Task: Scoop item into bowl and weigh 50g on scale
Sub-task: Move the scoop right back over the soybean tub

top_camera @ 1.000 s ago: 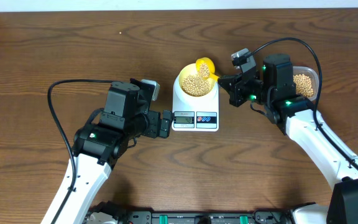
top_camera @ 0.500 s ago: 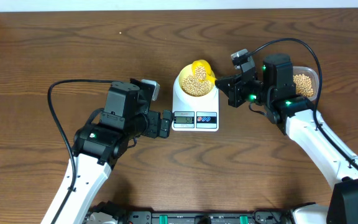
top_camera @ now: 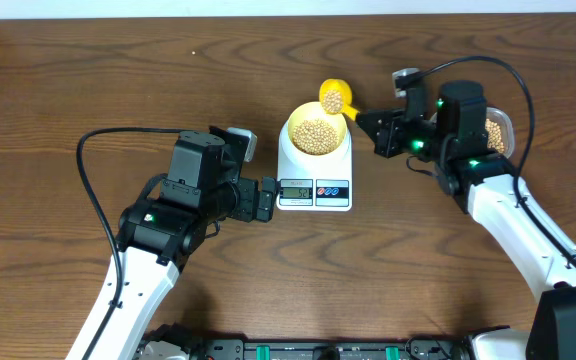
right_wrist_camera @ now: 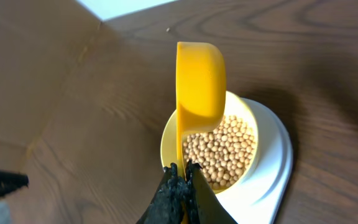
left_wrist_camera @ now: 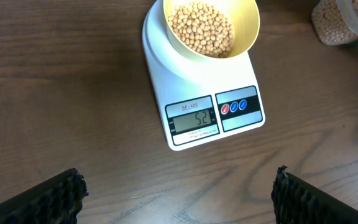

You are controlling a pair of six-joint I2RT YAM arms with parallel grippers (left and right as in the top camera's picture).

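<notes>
The pale yellow bowl [top_camera: 315, 132] stands on the white scale [top_camera: 314, 190], filled with tan beans [left_wrist_camera: 201, 28]. The scale's display [left_wrist_camera: 195, 118] reads 52. My right gripper [top_camera: 368, 118] is shut on the handle of the bright yellow scoop [top_camera: 332, 97], which holds a few beans just behind the bowl's far rim. In the right wrist view the scoop [right_wrist_camera: 199, 84] stands on edge above the bowl [right_wrist_camera: 221, 152], with the right gripper [right_wrist_camera: 181, 180] below it. My left gripper [top_camera: 266, 198] is open and empty above the table left of the scale; its fingers frame the left wrist view [left_wrist_camera: 179, 196].
A clear plastic tub of beans [top_camera: 494, 133] sits at the right, behind my right arm; it also shows in the left wrist view [left_wrist_camera: 344, 22]. A light wall edge runs along the table's far side.
My right gripper has lifted the scoop out of the bowl and moved it back and to the right, with some beans in it. The left arm has not moved.
</notes>
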